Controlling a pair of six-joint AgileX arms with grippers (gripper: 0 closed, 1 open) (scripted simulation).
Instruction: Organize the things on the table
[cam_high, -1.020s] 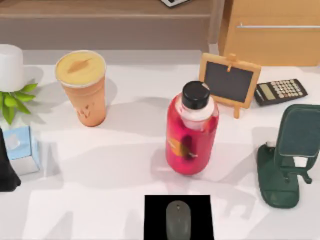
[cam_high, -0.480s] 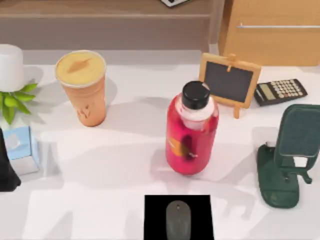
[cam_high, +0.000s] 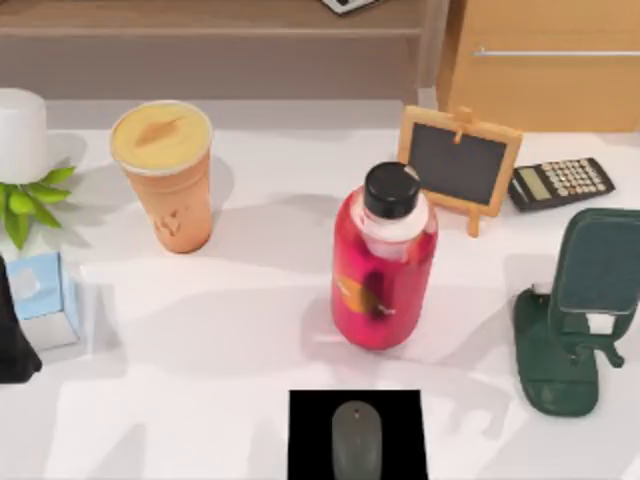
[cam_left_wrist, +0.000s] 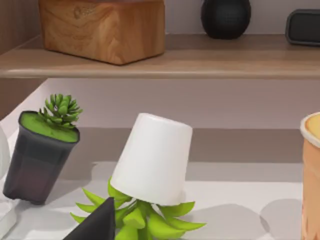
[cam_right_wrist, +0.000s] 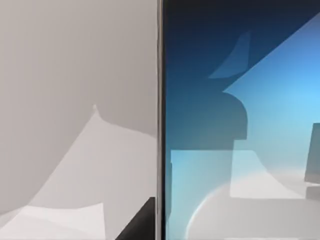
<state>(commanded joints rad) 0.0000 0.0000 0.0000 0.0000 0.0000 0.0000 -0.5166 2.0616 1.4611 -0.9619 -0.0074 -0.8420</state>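
Observation:
The tall orange cup (cam_high: 165, 180) with a yellowish top stands at the back left of the white table (cam_high: 230, 330); its edge also shows in the left wrist view as the cup (cam_left_wrist: 312, 175). The grey mouse (cam_high: 356, 440) lies on a black mat (cam_high: 310, 420) at the front middle. The smartphone's bluish screen (cam_right_wrist: 240, 120) lies flat on the table (cam_right_wrist: 75, 100), close under the right wrist camera. A dark part of my left gripper (cam_left_wrist: 97, 227) shows near a white-potted plant. A dark part of my right gripper (cam_right_wrist: 142, 222) sits beside the phone's edge.
A red bottle (cam_high: 383, 265) stands mid-table. Behind it are a chalkboard easel (cam_high: 460, 165) and a calculator (cam_high: 560, 183). A green phone stand (cam_high: 575, 320) is at the right. At the left are a white-potted plant (cam_high: 20, 150), a blue box (cam_high: 40, 298) and a black shape (cam_high: 15, 335).

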